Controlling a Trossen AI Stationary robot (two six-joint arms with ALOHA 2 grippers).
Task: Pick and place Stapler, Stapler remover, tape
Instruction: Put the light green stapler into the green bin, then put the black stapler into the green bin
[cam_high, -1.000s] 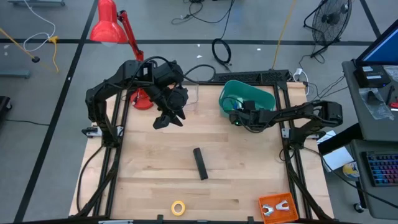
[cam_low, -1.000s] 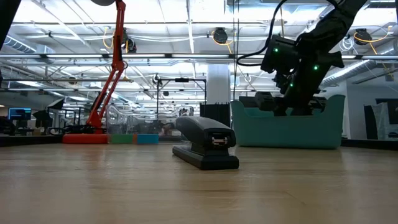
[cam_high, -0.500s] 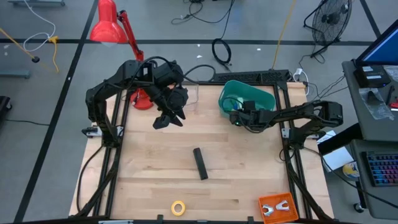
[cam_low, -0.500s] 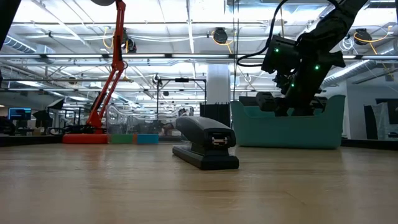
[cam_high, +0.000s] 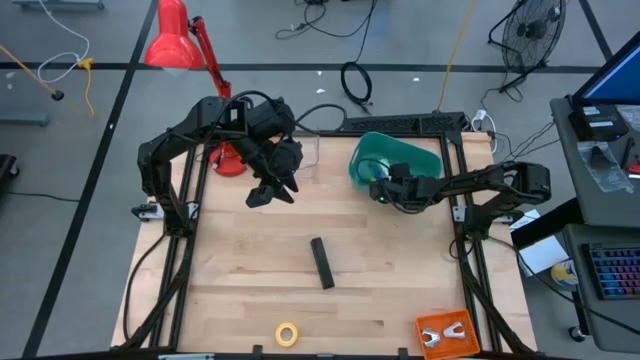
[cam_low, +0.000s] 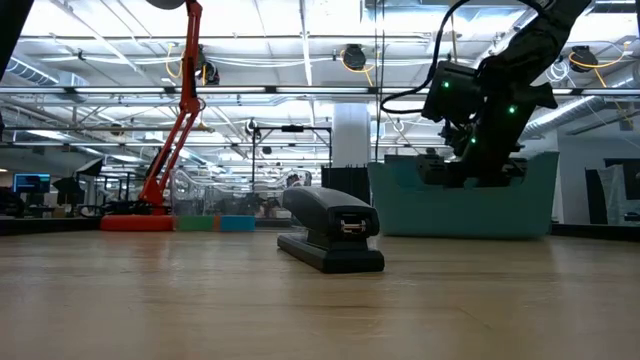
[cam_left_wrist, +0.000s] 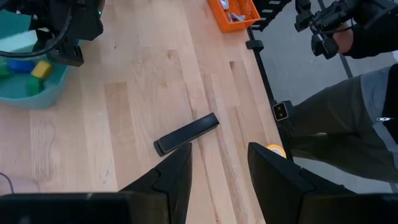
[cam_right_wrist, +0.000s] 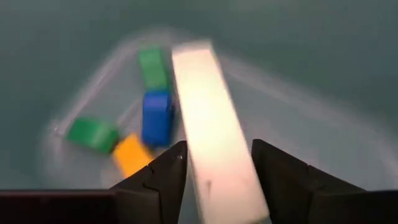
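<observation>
Your right gripper (cam_high: 374, 180) hangs over the teal bin (cam_high: 425, 156) at the table's far right. Its wrist view looks straight down into the bin: its fingers (cam_right_wrist: 157, 180) stand apart with a gap between them and nothing gripped. Below lie a pale flat bar (cam_right_wrist: 211, 124), two green blocks (cam_right_wrist: 93, 133), a blue block (cam_right_wrist: 157, 118) and a yellow block (cam_right_wrist: 130, 155).

Your left gripper (cam_high: 270, 190) waits in the air over the table's far left part, near the red lamp's base (cam_high: 228, 160). Its fingers (cam_left_wrist: 174, 177) are parted and empty.

The stapler (cam_high: 321, 262) lies flat on the bare wood near the table's middle, well apart from both grippers. A yellow roll of tape (cam_high: 288, 333) sits near the front edge. An orange tray (cam_high: 445, 333) rests at the front right corner.
</observation>
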